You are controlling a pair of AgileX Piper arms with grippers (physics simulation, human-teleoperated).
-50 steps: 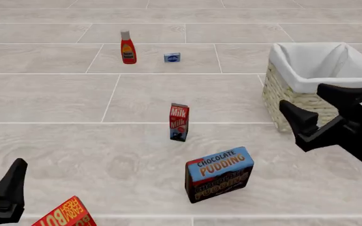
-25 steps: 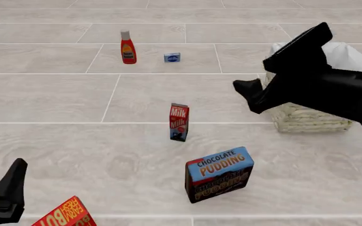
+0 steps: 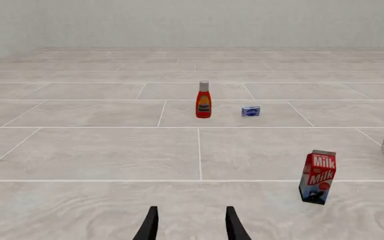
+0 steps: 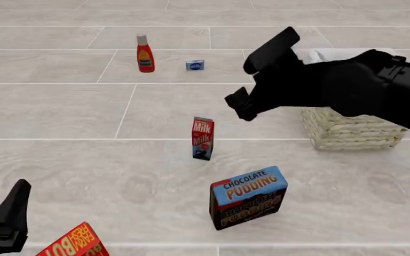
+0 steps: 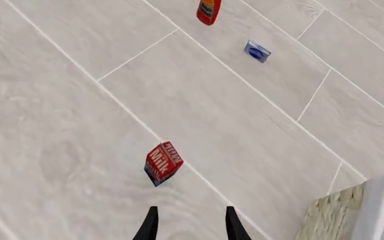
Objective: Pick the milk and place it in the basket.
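Note:
The milk (image 4: 202, 138), a small red carton with white lettering and a dark blue bottom, stands upright mid-table; it also shows in the left wrist view (image 3: 317, 176) and the right wrist view (image 5: 162, 163). The cream wicker basket (image 4: 347, 129) with white lining stands at the right, mostly hidden behind my right arm. My right gripper (image 4: 255, 74) is open and empty, in the air above and to the right of the milk. My left gripper (image 4: 9, 216) is open and empty at the near left corner.
A red ketchup bottle (image 4: 144, 54) and a small blue box (image 4: 195, 65) stand at the back. A Chocolate Pudding box (image 4: 249, 197) stands in front of the milk. A red-and-yellow box (image 4: 73, 244) lies by my left gripper.
My right arm has swung left and up, from beside the basket to above and right of the milk. The left arm and all objects have not moved.

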